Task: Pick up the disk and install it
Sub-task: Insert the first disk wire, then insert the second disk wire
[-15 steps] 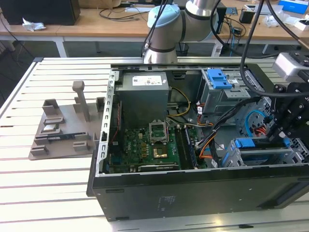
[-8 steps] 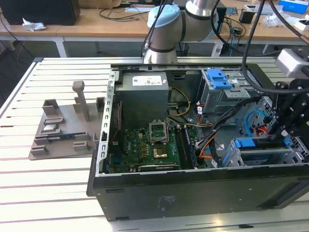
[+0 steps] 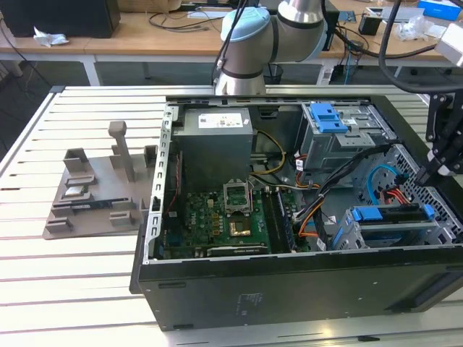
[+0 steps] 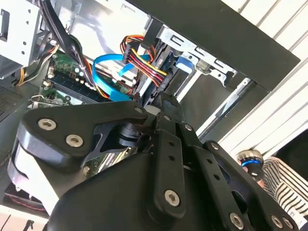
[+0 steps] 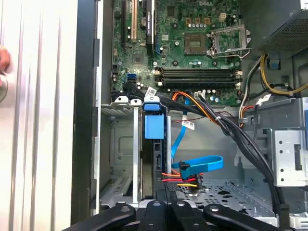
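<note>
The gripper (image 3: 435,170) hangs at the end of the open computer case (image 3: 289,289) on the exterior view's right, its tip down at the mouth of the lower drive bay. Whether it is clamped on anything or free, I cannot tell.

The disk (image 3: 394,215) sits edge-up inside that bay, in the case's near corner on the exterior view's right, with blue rails along it. In the first wrist view it (image 5: 156,163) stands in its slot below a blue tab (image 5: 154,127). By my reckoning it is in or nearly in. Doing this step well means pushing straight along the slot so the rails don't bind.

The crowding is close. A blue ribbon cable (image 5: 202,165) and a red-and-yellow wire bundle (image 5: 180,179) lie just beside the slot, and thick black cables (image 5: 240,139) cross above the bay. Any sideways drift could snag them.

Further out are the motherboard (image 3: 224,217), the grey power-supply box (image 3: 217,141) and the upper drive cage (image 3: 340,130). A grey fixture (image 3: 94,188) sits on the slatted table (image 3: 72,289), well apart. A person's striped sleeve (image 4: 284,173) is near the case's outer wall.
</note>
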`<state>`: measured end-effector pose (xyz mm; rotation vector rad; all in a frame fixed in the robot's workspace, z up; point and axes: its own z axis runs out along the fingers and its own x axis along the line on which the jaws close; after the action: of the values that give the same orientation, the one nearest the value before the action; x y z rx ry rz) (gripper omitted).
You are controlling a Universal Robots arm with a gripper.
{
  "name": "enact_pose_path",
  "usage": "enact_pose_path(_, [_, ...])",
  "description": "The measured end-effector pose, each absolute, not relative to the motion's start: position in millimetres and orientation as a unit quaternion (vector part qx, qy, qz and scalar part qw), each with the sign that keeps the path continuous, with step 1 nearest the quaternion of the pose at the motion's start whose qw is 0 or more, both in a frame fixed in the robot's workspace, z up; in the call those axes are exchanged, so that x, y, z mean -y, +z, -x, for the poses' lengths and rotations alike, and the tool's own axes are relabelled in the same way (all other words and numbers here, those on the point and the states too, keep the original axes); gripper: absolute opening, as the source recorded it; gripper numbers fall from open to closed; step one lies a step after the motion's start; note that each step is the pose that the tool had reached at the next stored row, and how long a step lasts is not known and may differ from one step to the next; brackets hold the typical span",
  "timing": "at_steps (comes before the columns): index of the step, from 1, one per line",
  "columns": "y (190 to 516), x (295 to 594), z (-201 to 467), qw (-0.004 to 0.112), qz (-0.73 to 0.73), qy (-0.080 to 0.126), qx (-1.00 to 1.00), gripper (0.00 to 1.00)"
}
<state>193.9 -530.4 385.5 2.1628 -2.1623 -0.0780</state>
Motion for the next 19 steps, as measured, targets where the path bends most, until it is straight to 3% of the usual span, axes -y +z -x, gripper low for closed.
enact_pose_path(6, [385.7, 530.4, -194.0, 0.041, -0.706, -0.025, 0.706, 0.11])
enact_pose_path(7, [385.7, 530.4, -193.9, 0.041, -0.706, -0.025, 0.706, 0.17])
enact_pose_path(8, [385.1, 525.0, -186.6, 0.040, -0.706, -0.026, 0.706, 0.30])
enact_pose_path(19, [370.0, 515.8, -177.2, 0.034, -0.707, -0.031, 0.706, 0.30])
